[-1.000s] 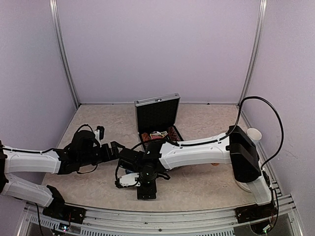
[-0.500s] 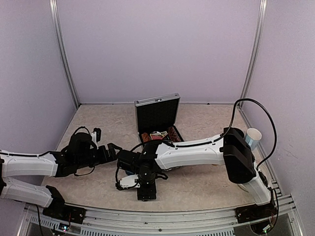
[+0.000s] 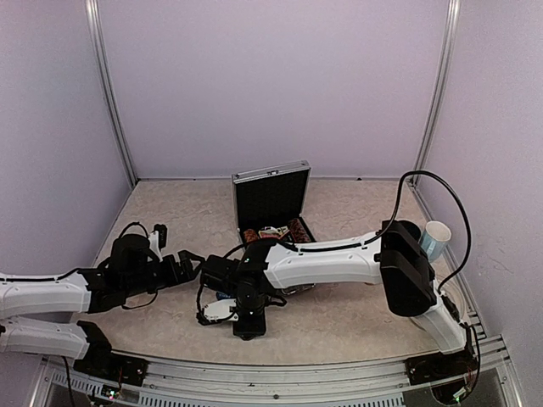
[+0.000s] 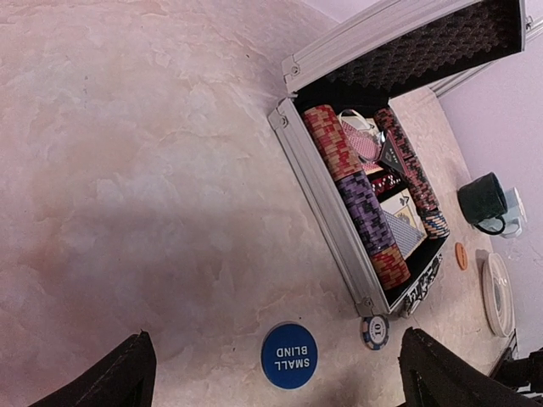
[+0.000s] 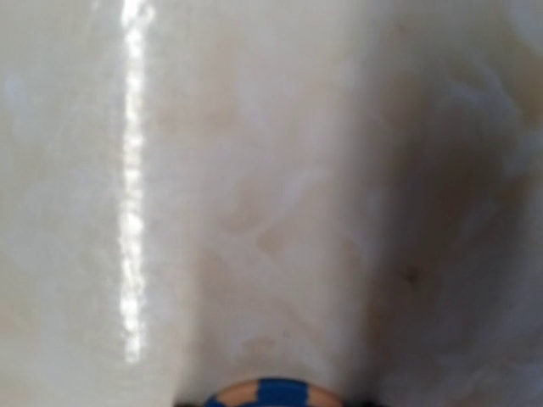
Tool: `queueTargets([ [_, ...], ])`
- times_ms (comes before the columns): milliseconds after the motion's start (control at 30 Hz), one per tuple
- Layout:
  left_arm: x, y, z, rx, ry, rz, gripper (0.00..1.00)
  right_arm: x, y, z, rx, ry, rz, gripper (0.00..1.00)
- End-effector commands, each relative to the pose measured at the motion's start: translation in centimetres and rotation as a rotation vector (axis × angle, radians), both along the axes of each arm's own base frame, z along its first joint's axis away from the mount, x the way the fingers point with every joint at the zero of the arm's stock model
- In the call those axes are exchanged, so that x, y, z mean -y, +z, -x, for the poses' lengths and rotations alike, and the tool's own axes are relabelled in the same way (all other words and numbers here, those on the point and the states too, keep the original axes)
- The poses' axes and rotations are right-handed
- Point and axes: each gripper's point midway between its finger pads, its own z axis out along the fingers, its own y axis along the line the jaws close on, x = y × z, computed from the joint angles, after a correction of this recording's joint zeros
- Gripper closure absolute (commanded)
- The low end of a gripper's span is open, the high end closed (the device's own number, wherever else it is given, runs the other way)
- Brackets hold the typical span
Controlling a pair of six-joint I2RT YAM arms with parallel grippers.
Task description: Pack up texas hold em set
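Right pincer point(image 3: 247, 326): pointed straight down at the table point(image 3: 356, 326) near its front edge, on an arm stretched across from the right side. From above, its fingers are hidden under the wrist.
Right pincer's hold: its own blurred view shows only the curved rim of a striped chip point(image 5: 271, 393), blue and tan, at the bottom middle right by the fingertips. Whether the jaws have closed on it cannot be told.
Left pincer point(image 4: 275, 335): fingers spread wide apart, holding nothing, low over the table, just left of the right pincer's wrist.
Small blind button point(image 4: 288, 356): round and blue with white lettering, flat on the table in the gap between the left pincer's fingertips.
Loose chip point(image 4: 374, 331): blue and white, flat on the table, ahead of the left pincer and just beside the case's nearest corner.
Case point(image 4: 327, 222): silver and open, ahead of the left pincer. From above it lies beyond the right pincer, farther from the arm bases.
Lid point(image 4: 407, 42): raised, lined with black foam, on the case's far side from the left pincer.
Inside the case: chip rows point(image 4: 361, 199) in red and purple along the wall nearest the left pincer, with a red deck point(image 4: 366, 146) and a blue deck point(image 4: 399, 233) behind them.
Dark mug point(image 4: 482, 197): on the table past the case, well apart from the left pincer.
Coaster point(image 4: 496, 292): round and pale, near the dark mug.
Pale mug point(image 3: 437, 236): beside the right arm's elbow, well apart from both pincers.
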Motion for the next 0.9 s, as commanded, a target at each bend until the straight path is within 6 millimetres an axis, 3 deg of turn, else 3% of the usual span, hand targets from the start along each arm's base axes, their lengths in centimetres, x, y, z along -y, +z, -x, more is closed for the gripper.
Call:
queueTargets([
  [0,-0.8,0.4,0.2,0.006,0.028,0.005,0.01,2.2,-3.6,1.6,-0.089,-0.012,0.129,0.62],
  [233,-0.8,1.5,0.0,0.030,0.027,0.008,0.01,1.1,-1.5,0.8,-0.038,-0.016,0.078,0.63],
  [667,0.4,-1.4,1.0,-0.056,-0.026,0.048,0.01,0.0,5.1,-1.5,0.115,-0.055,-0.096,0.61],
  [800,0.9,-1.5,1.3,-0.061,-0.045,0.074,0.01,0.2,5.8,-2.6,0.164,-0.074,-0.118,0.60],
  [867,1.2,-1.6,1.3,-0.069,-0.051,0.076,0.01,0.7,5.4,-2.4,0.141,-0.078,-0.106,0.55],
])
